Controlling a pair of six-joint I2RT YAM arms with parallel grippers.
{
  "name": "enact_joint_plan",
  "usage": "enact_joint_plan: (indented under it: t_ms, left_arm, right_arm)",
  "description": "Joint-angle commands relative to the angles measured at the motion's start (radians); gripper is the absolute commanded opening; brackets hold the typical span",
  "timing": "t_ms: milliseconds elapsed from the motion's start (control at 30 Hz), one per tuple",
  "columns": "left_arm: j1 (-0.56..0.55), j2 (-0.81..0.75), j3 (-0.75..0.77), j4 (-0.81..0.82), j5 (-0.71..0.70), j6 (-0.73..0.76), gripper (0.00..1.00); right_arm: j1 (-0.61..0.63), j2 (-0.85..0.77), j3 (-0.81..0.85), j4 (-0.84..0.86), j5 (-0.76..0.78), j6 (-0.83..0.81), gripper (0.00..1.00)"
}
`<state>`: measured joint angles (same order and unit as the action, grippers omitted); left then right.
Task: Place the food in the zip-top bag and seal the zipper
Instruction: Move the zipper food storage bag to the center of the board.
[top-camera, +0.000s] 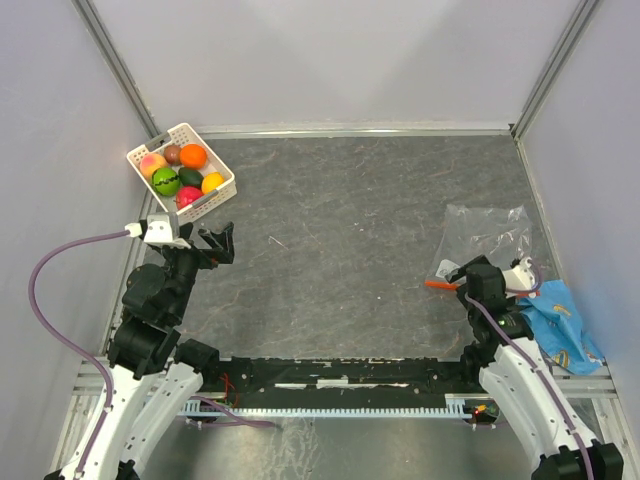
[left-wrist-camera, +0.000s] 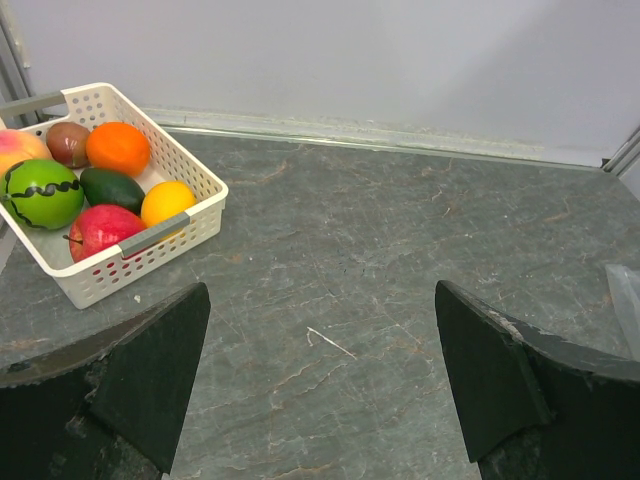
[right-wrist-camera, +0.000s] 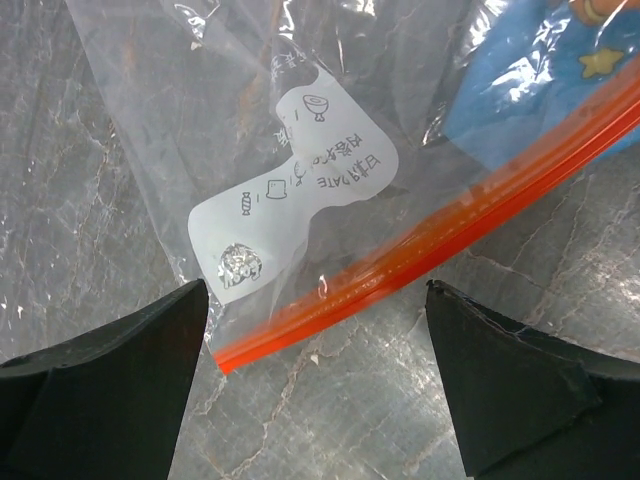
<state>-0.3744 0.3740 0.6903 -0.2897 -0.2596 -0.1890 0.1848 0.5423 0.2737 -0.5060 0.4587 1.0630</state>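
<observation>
The food, several toy fruits and vegetables, lies in a white perforated basket at the back left: orange, lime green, yellow, pink-red. They also show in the left wrist view, such as the orange. My left gripper is open and empty, just in front of the basket. The clear zip-top bag lies flat at the right. Its orange-red zipper runs between the jaws of my open right gripper.
A blue printed packet lies right of the bag near the right wall and shows through the plastic in the right wrist view. The basket's near wall faces my left gripper. Grey walls enclose the dark stone tabletop.
</observation>
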Motion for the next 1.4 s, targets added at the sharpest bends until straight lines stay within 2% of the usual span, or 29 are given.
enact_joint_plan:
  t_ms: [0, 500, 933, 1367]
  left_arm:
    - [0.005, -0.004, 0.015, 0.027, 0.003, 0.000, 0.99]
    - [0.005, -0.004, 0.016, 0.027, 0.000, 0.000, 1.00]
    - [0.005, -0.004, 0.014, 0.026, -0.004, 0.000, 0.99]
    - [0.005, -0.007, 0.012, 0.024, -0.010, 0.000, 1.00]
  right_arm:
    - [-0.005, -0.028, -0.049, 0.152, 0.055, 0.089, 0.96]
    - [-0.004, -0.094, -0.113, 0.297, 0.116, 0.105, 0.79]
    - [-0.004, -0.093, -0.087, 0.293, 0.145, 0.100, 0.74]
    - [-0.006, -0.125, -0.056, 0.282, 0.149, 0.086, 0.73]
